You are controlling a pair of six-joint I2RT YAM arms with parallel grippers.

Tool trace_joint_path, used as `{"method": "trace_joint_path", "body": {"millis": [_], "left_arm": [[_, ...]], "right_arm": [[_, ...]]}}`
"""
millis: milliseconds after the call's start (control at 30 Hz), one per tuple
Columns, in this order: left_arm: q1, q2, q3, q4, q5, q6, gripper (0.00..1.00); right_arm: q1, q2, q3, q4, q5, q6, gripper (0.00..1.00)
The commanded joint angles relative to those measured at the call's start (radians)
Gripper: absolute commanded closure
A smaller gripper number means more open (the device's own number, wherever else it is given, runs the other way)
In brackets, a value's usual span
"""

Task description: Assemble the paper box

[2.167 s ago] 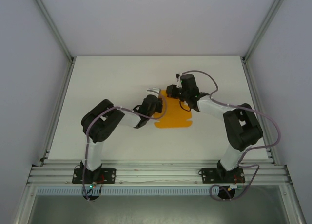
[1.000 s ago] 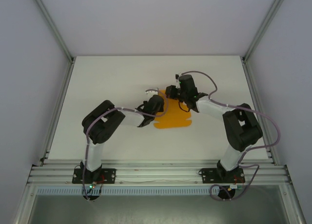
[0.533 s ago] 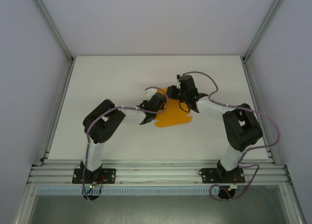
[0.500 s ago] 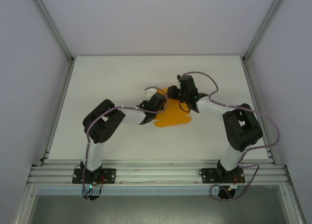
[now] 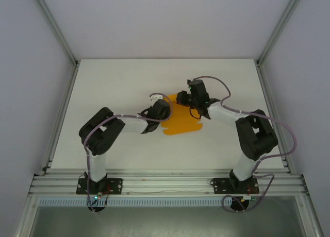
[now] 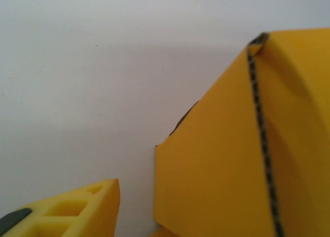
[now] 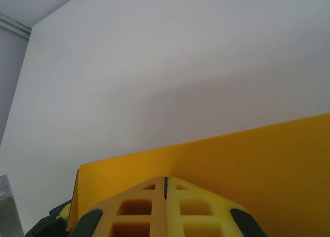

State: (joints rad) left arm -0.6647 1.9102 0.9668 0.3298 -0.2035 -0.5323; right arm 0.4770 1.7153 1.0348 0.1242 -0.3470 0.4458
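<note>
paper box point(image 5: 183, 121) | creased sheet | left end effector point(image 5: 155, 99) parted | right end effector point(image 7: 166, 188) closed

1. Left arm point(image 5: 105, 131), right arm point(image 5: 255, 134): bulky black joint housings, white link tubes.
2. Grey-purple cable point(image 5: 295, 140) trails off each arm; widest loop at right arm's 3 o'clock.
3. Bases point(image 5: 99, 185): black plates, 6 o'clock edge.
4. Green light point(image 5: 192, 83) atop right wrist.
5. Fingers point(image 7: 154, 198): yellow, hollow cells, dark grey side pads.
</note>
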Motion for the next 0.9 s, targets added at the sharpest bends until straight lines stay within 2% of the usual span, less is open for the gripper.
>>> {"method": "trace_joint_path", "body": {"millis": [0, 233, 367, 400, 533, 600, 733, 867], "left_arm": [[0.001, -0.01, 0.007, 0.015, 0.032, 0.005, 0.5], [-0.001, 0.013, 0.019, 0.056, -0.039, -0.014, 0.54], [0.001, 0.039, 0.058, 0.044, -0.092, -0.008, 0.61], [0.0, 0.051, 0.077, 0.028, -0.103, -0.001, 0.64], [0.0, 0.086, 0.11, 0.025, -0.121, 0.014, 0.96], [0.001, 0.09, 0.116, 0.01, -0.134, 0.015, 1.0], [0.006, 0.067, 0.103, 0.024, -0.126, 0.036, 1.0], [0.016, 0.033, 0.114, -0.031, -0.122, 0.058, 1.0]], "right_arm": [[-0.011, 0.03, -0.021, -0.175, 0.052, 0.008, 0.99], [-0.011, 0.029, -0.027, -0.175, 0.051, 0.011, 0.99], [-0.01, 0.028, -0.029, -0.173, 0.049, 0.014, 0.99], [-0.01, 0.027, -0.029, -0.172, 0.048, 0.014, 0.99], [-0.01, 0.021, -0.03, -0.174, 0.048, 0.01, 0.99], [-0.011, 0.01, -0.031, -0.168, 0.048, 0.004, 0.97], [-0.012, -0.069, 0.006, -0.197, 0.062, -0.08, 0.79], [-0.015, -0.232, 0.032, -0.246, 0.164, -0.209, 0.46]]}}
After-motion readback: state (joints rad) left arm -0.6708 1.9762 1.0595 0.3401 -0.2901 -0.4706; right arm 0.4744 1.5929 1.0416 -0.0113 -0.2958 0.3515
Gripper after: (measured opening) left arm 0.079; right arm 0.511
